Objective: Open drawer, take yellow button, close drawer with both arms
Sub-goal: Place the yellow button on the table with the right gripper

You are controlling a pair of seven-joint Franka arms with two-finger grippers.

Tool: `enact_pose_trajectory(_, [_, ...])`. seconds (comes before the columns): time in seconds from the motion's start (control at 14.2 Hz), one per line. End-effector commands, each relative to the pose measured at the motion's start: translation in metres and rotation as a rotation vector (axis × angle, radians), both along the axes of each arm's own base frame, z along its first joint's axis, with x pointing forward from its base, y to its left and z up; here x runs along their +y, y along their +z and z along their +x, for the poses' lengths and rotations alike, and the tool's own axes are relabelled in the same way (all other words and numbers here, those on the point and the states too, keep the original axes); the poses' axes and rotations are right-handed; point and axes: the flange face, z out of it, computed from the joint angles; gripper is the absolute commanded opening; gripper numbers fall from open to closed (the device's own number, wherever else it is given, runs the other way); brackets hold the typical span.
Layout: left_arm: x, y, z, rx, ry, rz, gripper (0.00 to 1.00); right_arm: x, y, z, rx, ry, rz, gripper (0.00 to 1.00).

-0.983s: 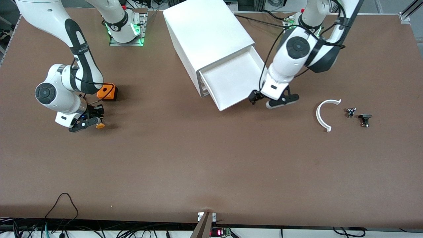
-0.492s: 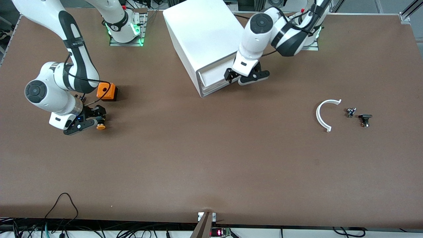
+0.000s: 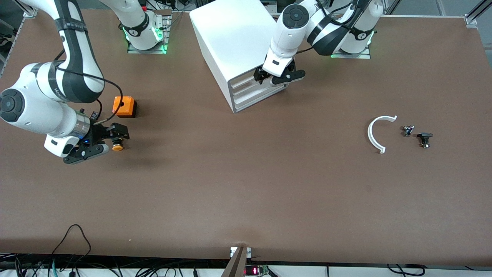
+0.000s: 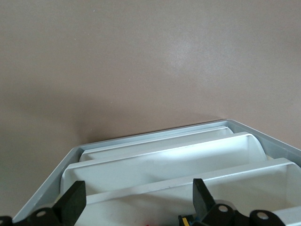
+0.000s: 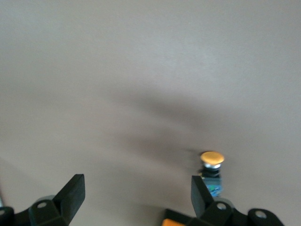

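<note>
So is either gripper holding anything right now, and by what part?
Nothing is held. The right gripper is open beside the button on the table; the left gripper is open at the drawer.

Left claw [image 3: 275,75] at closed drawer [image 3: 251,81]; button [image 3: 117,146] beside right claw [image 3: 104,141].

Left gripper [image 3: 276,74] covering part of the drawer [image 3: 251,81] front, both wrist views cropping their own gripper bodies at the frame edge, button [image 5: 211,170] base partly hidden by a finger [image 5: 200,194], two small dark parts [image 3: 416,135] too small to identify.
</note>
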Motion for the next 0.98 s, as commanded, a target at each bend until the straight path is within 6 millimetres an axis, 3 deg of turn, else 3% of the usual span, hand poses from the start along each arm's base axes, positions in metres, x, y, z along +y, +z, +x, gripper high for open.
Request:
enact_pose_trajectory(0.0, [0.018,0.006,0.014,0.002,0.034,-0.007,1.0,0.021,0.049,-0.003,0.049,-0.088,0.013,1.0])
enact_pose_trajectory(0.07, [0.035,0.006,0.032,-0.01,0.038,-0.006,1.0,0.029,0.07,-0.005,0.057,-0.112,0.002,1.0])
enact_pose_trajectory(0.21, [0.094,0.015,0.091,-0.065,-0.022,-0.022,1.0,0.048,0.11,-0.006,0.031,-0.097,-0.061,1.0])
enact_pose_trajectory(0.35, [0.16,0.033,0.141,-0.137,-0.1,-0.03,1.0,0.054,0.137,-0.005,-0.034,-0.038,-0.173,1.0])
enact_pose_trajectory(0.42, [0.186,0.044,0.154,-0.168,-0.119,-0.025,1.0,0.047,0.151,-0.006,-0.07,-0.04,-0.201,1.0])
enact_pose_trajectory(0.63, [0.252,0.091,0.173,-0.194,-0.162,0.0,1.0,-0.008,0.181,-0.011,-0.124,-0.12,-0.277,1.0])
enact_pose_trajectory(0.84, [0.325,0.15,0.18,-0.176,-0.288,0.007,1.0,-0.066,0.181,-0.017,-0.087,-0.215,-0.231,1.0])
enact_pose_trajectory(0.91, [0.356,0.173,0.181,-0.168,-0.314,0.003,1.0,-0.077,0.182,-0.019,-0.079,-0.219,-0.233,1.0])
